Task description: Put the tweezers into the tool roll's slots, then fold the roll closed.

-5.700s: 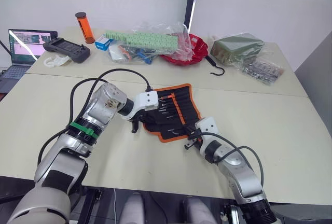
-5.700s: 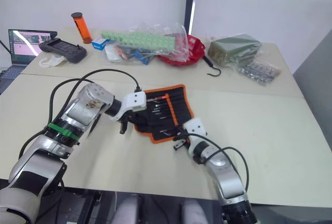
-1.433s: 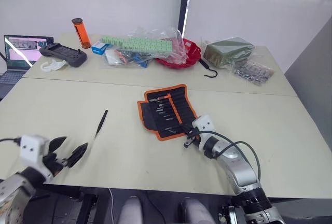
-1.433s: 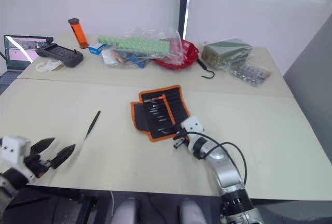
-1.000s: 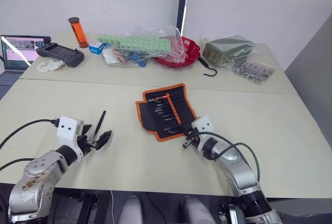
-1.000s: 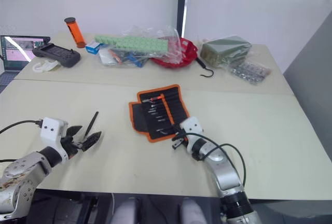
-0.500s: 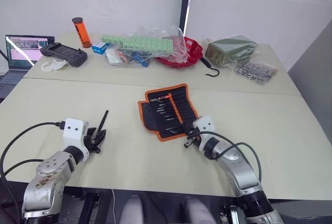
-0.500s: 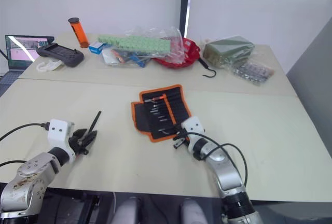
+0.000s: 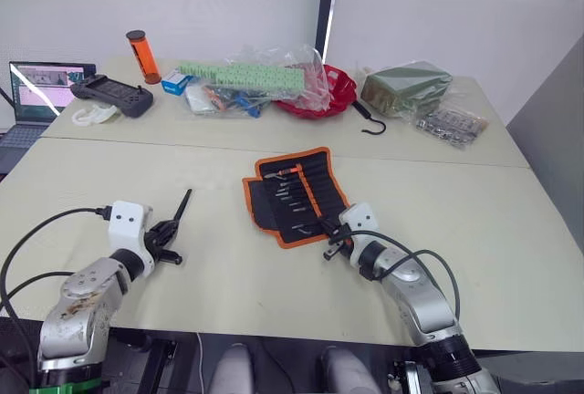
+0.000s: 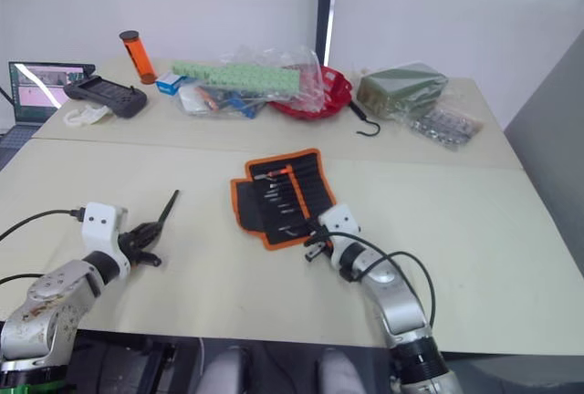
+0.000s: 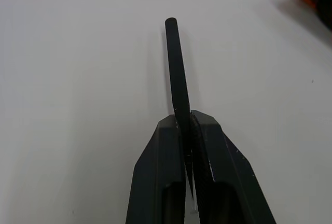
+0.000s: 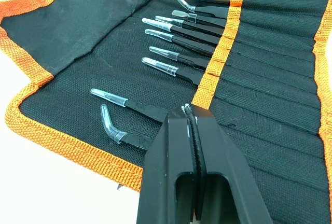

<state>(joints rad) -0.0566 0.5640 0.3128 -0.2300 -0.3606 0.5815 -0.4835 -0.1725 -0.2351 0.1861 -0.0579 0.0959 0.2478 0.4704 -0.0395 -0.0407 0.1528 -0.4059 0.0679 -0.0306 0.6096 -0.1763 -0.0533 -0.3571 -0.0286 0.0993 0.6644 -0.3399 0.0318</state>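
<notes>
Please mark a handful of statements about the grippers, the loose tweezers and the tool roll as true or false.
1. The left gripper is shut on a pair of tweezers. True.
2. The tool roll is folded closed. False: it lies open on the table, with tools in its slots.
3. The right gripper is shut at the roll's near edge. True.
4. The held tweezers are already over the roll. False: they are well off to the roll's left, above bare table.
5. An orange cylinder stands at the table's far left. True.
</notes>
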